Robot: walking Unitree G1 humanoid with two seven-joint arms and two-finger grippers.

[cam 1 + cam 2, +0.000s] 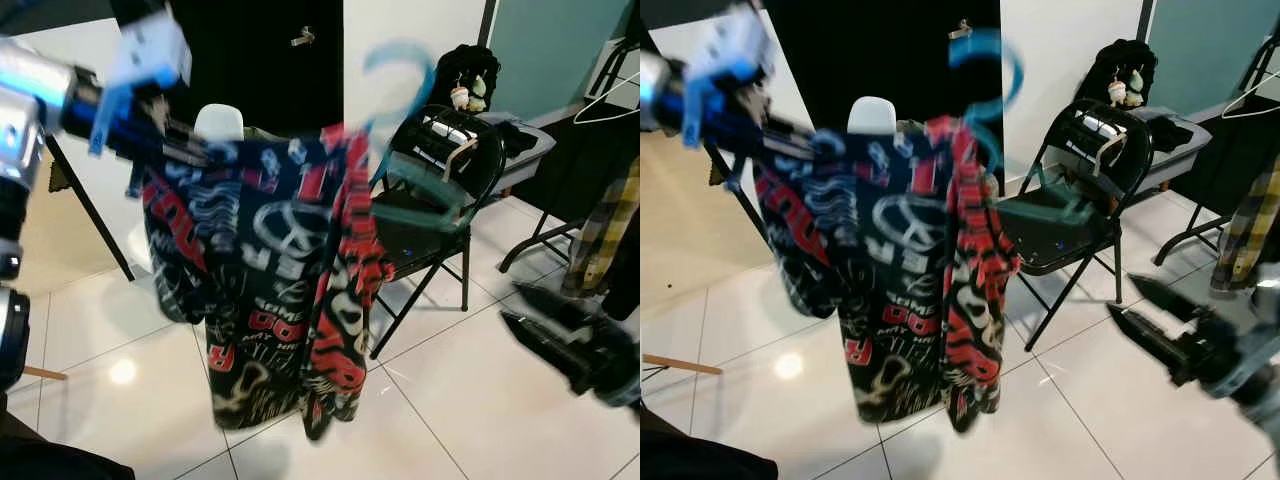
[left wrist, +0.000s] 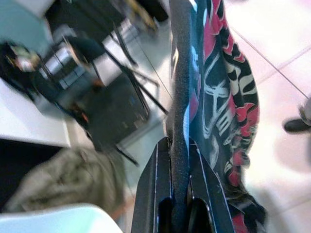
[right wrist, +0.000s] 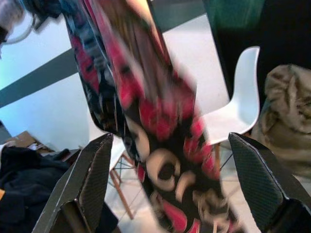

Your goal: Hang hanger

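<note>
Shirt's edge clamped in left fingers; right fingers apart; shirt and hook motion-blurred.

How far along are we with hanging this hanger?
Done: the left gripper is shut on the garment's shoulder, holding it up on the teal hanger. In hand: carrying; the right gripper is open beside it. Left: hooking it on the rack.

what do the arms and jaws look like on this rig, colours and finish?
Left arm: shiny silver cylindrical segments, with blue fittings toward the wrist. Left gripper: two long black fingers with glossy outer faces. Right gripper: wide-set tapered black fingers with a fine carbon-weave texture on the inner pads. No cables or markings can be made out.
</note>
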